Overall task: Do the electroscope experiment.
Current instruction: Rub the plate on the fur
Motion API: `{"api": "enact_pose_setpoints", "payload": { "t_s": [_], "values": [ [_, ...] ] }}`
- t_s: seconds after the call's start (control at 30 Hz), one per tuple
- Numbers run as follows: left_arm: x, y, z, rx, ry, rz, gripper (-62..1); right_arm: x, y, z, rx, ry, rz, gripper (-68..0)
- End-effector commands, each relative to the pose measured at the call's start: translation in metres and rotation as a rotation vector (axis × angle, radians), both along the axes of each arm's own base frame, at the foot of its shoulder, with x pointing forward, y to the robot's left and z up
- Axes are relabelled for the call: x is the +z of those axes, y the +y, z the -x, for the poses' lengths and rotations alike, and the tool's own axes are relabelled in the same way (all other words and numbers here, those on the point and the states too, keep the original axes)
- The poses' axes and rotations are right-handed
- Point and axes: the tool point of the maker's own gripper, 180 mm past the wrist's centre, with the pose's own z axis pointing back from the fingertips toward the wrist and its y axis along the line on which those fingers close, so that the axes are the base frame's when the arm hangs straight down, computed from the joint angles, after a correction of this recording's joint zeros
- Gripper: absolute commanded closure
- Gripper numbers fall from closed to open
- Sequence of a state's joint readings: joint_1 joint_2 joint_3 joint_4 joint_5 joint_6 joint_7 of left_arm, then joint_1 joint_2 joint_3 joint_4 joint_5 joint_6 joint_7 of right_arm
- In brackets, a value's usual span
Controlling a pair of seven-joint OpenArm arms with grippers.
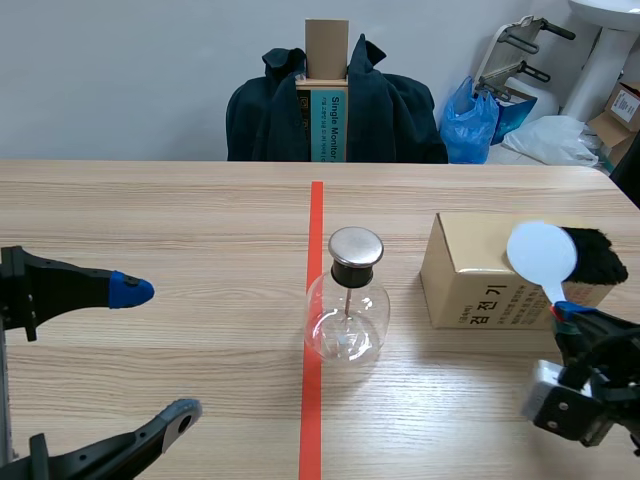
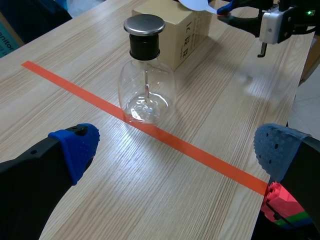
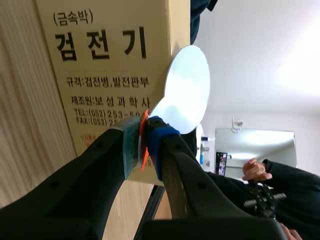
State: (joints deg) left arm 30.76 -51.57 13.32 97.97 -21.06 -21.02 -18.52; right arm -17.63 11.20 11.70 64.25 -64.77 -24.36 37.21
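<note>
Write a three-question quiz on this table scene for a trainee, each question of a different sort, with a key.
1. True or false: the left gripper is shut on the glass flask.
2. What is held in the right gripper? A) a pen B) a white disc on a handle C) a metal spoon
3. Fill in: the black fur lies on top of the ____.

Key:
1. False; its fingers are open and the flask stands ahead of them, untouched.
2. B
3. box
</note>
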Motion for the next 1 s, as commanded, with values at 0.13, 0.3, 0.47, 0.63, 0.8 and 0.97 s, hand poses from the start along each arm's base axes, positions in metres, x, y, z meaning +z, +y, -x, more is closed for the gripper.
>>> {"api": "enact_pose_setpoints", "payload": {
  "t_s": [0.13,0.3,0.47,0.63,0.8,0.97],
  "values": [
    [0.005,-0.002,-0.002,0.008,-0.014,0.024,-62.3,0.010,0.006,-0.005,0.061,-0.025,-0.004,-0.7],
    [0.005,-0.002,-0.002,0.008,-0.014,0.024,-62.3,0.006,-0.035,-0.009,-0.162,-0.011,0.048,-0.7],
    [0.005,-0.002,-0.002,0.008,-0.014,0.024,-62.3,0.010,0.001,-0.006,0.028,-0.023,0.000,-0.7],
    [0.005,-0.002,-0.002,0.008,-0.014,0.024,-62.3,0.003,-0.021,-0.008,-0.093,0.013,0.019,-0.7],
    [0.005,-0.002,-0.002,0.008,-0.014,0.024,-62.3,0.002,-0.010,-0.006,-0.030,0.021,-0.001,-0.7],
    [0.005,-0.002,-0.002,0.008,-0.014,0.023,-62.3,0.002,-0.015,-0.007,-0.061,0.022,0.009,-0.7]
  ]
}}
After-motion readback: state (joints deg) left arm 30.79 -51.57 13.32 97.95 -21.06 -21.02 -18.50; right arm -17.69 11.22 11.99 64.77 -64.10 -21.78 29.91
